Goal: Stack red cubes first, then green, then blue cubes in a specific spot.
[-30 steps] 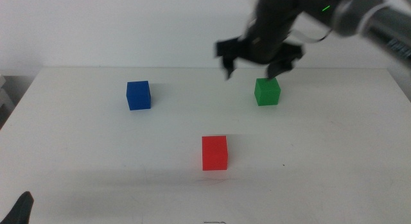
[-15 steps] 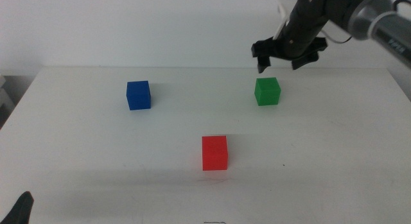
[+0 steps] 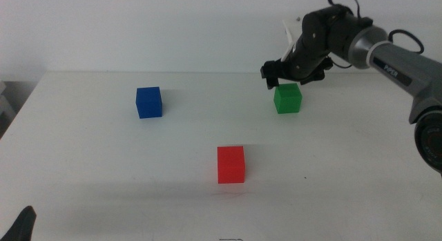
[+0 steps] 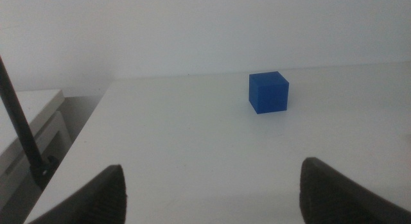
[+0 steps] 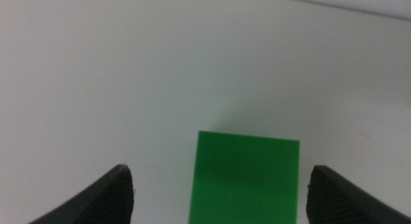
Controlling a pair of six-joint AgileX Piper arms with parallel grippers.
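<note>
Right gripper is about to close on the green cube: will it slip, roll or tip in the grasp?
The green cube sits flat on the table with square edges, so it probably won't roll or tip. Its matte, parallel faces should suit the open right gripper above it, so slipping seems unlikely. It looks rigid and likely light.

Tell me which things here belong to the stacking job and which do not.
Belong to the job:
red cube
green cube, right gripper open just above it
blue cube

Not part:
left gripper, open, waiting
table
</note>
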